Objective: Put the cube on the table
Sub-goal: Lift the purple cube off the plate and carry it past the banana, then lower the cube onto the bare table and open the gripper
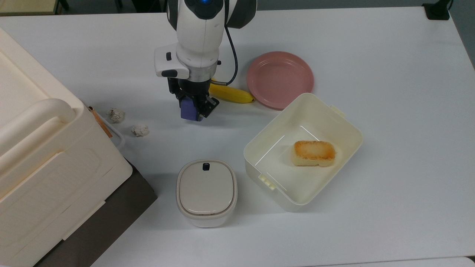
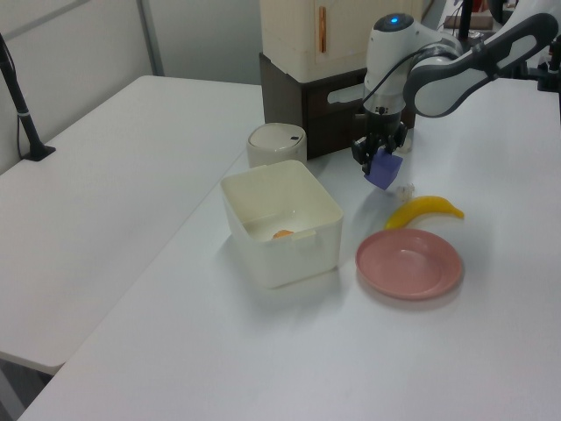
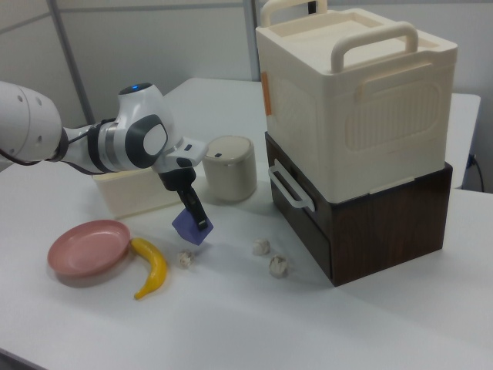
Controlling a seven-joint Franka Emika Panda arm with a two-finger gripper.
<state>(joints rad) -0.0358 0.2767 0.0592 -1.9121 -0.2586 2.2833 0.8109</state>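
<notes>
A: We are seeing the gripper (image 1: 193, 107) clamping the cube (image 1: 186, 110) between its two fingers. The cube is hanging tilted above the table (image 1: 389, 92), not touching it in the right view.

B: Agreed. In the left view we are watching the cube (image 2: 383, 170) hanging over bare tabletop near the banana (image 2: 424, 210), with the gripper (image 2: 377, 160) above it.

A: Neighbours: in the top view, we are noting the banana (image 1: 232, 94) just to the arm's right, its stem end hidden behind the arm, and the pink plate (image 1: 280, 79) touching or nearly touching the banana's tip. The plate is sitting bare.

B: The cream plastic box (image 1: 345, 122) is standing open below the plate in the top view, holding the toasted bread piece (image 1: 314, 153). A lidded round-cornered canister (image 1: 206, 192) is sitting just beside the box.

A: We are counting crumpled paper balls: two to the top view's left (image 1: 115, 115) (image 1: 140, 130), and in the right view a third one (image 3: 185, 258) lying almost under the cube (image 3: 192, 223).

B: The big handled storage crate (image 3: 354, 100) on its dark drawer base (image 3: 370, 231) is filling the top view's left edge, well apart from the gripper (image 3: 194, 216).
</notes>
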